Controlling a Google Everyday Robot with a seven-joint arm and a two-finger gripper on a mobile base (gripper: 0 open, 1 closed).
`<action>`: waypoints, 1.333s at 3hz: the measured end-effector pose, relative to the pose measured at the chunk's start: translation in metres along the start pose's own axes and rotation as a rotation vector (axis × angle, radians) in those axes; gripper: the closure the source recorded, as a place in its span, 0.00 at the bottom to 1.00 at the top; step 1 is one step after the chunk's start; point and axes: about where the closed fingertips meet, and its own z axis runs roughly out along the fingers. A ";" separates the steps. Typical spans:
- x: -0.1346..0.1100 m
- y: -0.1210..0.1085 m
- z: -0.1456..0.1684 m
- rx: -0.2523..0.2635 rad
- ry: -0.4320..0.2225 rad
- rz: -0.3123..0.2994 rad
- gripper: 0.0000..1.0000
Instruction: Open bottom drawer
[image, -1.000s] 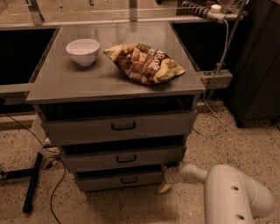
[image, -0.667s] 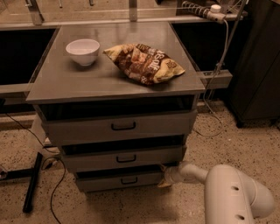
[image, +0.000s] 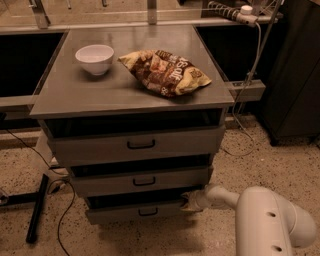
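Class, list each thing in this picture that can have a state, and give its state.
Top drawer, looks shut or nearly so.
Middle drawer, looks shut or nearly so.
Bottom drawer, not visibly pulled out.
Gripper, low at the bottom drawer's right end.
Bowl, upright on the cabinet top, looks empty.
Chip bag, lying crumpled on the cabinet top, apart from the bowl.

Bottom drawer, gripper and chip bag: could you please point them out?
bottom drawer (image: 115, 214), camera view, grey front left of its handle.
gripper (image: 191, 201), camera view, its tip at the drawer's right end.
chip bag (image: 165, 71), camera view, middle.
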 end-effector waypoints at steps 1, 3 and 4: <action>-0.002 -0.001 -0.003 0.000 0.000 0.000 0.89; -0.001 0.000 -0.001 -0.012 -0.018 0.019 0.47; -0.003 0.011 -0.001 -0.029 -0.037 0.029 0.24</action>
